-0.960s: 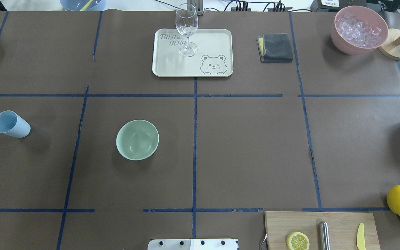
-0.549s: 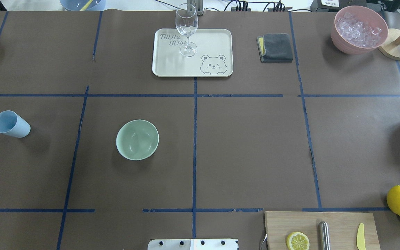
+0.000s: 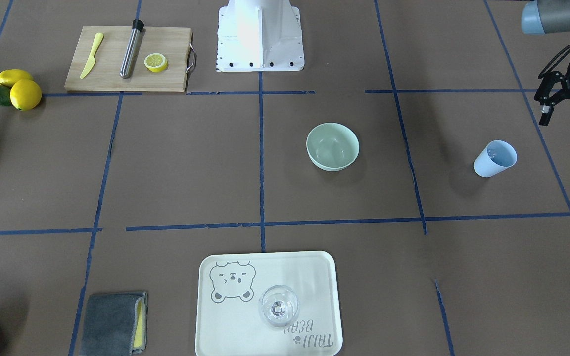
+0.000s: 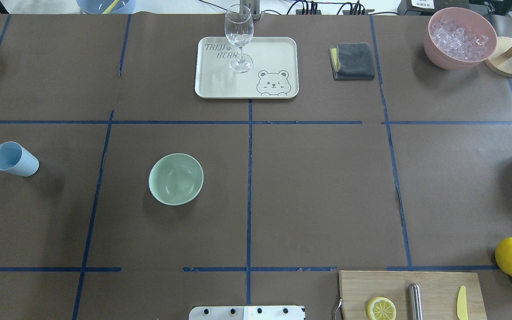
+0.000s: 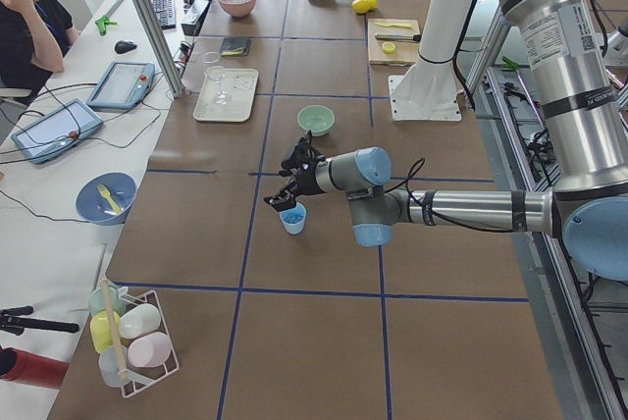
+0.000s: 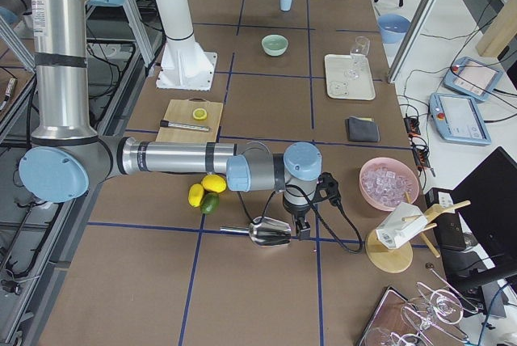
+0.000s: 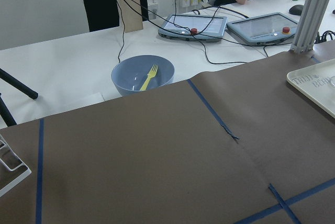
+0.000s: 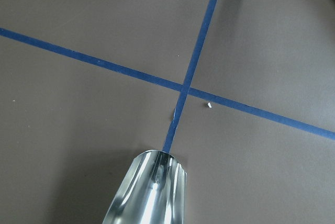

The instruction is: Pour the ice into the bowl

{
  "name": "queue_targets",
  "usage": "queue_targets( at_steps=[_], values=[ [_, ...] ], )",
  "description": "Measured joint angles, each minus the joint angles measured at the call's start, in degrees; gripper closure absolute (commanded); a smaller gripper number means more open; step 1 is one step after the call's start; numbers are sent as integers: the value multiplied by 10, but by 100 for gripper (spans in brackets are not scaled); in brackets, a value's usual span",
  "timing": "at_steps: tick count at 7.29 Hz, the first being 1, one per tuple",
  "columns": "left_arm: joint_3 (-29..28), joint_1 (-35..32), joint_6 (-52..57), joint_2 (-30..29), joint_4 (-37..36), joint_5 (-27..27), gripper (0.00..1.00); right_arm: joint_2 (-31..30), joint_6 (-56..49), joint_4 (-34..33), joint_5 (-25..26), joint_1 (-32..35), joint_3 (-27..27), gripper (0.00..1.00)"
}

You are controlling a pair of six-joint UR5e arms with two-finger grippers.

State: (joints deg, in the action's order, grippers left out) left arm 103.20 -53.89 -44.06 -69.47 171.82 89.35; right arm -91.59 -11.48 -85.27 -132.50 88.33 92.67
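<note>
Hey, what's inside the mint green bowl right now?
Nothing: the bowl shows only its bare inner wall and floor, from overhead and from the front. Nothing covers its inside.

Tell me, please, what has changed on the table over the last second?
Nothing visibly changed in the overhead view. The green bowl, the blue cup, the glass on its tray and the pink bowl of ice all sit where they were.
</note>
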Motion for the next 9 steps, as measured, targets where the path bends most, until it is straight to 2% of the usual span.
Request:
queue_targets(
  at_steps=[2, 4, 6, 9],
  values=[
    [-5, 151, -107, 27, 9, -185, 0, -3, 1, 8, -1, 0, 1, 0],
    [-41, 272, -189, 34, 6, -341, 0, -4, 1, 10, -1, 0, 0, 0],
    [-80, 330, -230, 22, -1, -431, 0, -7, 1, 11, -1, 0, -1, 0],
    [-129, 364, -259, -29, -25, -483, 0, -9, 1, 11, 0, 1, -2, 0]
  ],
)
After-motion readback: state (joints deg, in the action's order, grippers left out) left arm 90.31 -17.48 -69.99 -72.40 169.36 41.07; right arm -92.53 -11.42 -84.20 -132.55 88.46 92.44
